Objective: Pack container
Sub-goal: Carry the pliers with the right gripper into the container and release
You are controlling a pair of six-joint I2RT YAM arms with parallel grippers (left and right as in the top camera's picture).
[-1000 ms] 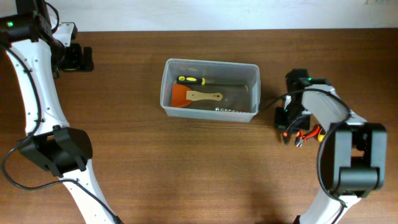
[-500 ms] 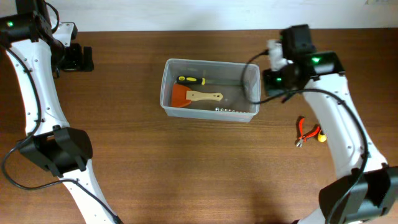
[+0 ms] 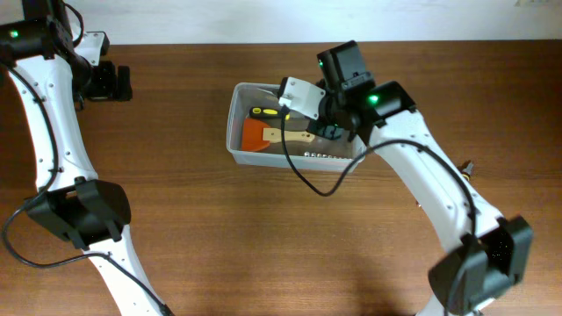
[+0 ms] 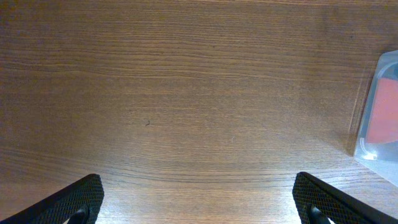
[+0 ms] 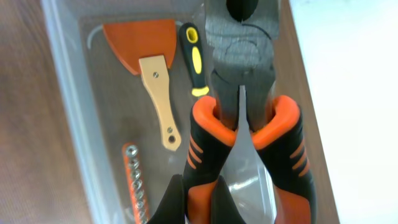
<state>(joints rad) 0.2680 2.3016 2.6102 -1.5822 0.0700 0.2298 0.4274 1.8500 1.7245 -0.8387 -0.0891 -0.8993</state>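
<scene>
**Ana:** Three tools lie in the clear, colourless plastic rectangular container (image 3: 235, 132), right?

**Ben:** Yes. There is a flat orange scraper with a pale wooden handle (image 5: 149, 56). Just beside it is a screwdriver with a black-and-yellow handle (image 5: 193, 59). A row of small silver sockets on an orange strip (image 5: 133, 180) runs along the near long wall.

**Ana:** Where does the container sit?

**Ben:** On the brown wooden bench (image 3: 219, 237), near the middle and toward the far edge.

**Ana:** Is anything in the way?

**Ben:** From overhead, the right arm reaches across the container's right half and hides that end. A white box on the wrist (image 3: 301, 95) sits over the far rim. A black cable (image 3: 307, 180) loops down past the near wall onto the bench.

**Ana:** And the right hand (image 5: 198, 202)?

**Ben:** It is clamped on pliers with orange-and-black grips and a dark metal head (image 5: 239, 112). Its fingers pinch one grip only, and the other grip is free. The pliers hang over the container's inside, head pointing away from the wrist. I cannot tell whether they touch the container.

**Ana:** The left hand (image 4: 199, 208)?

**Ben:** Its fingers are spread wide and it holds nothing. It hovers over bare bench, well apart from the container. Only one rounded corner of the container shows at the right edge of its camera, with orange visible through the wall.
</scene>
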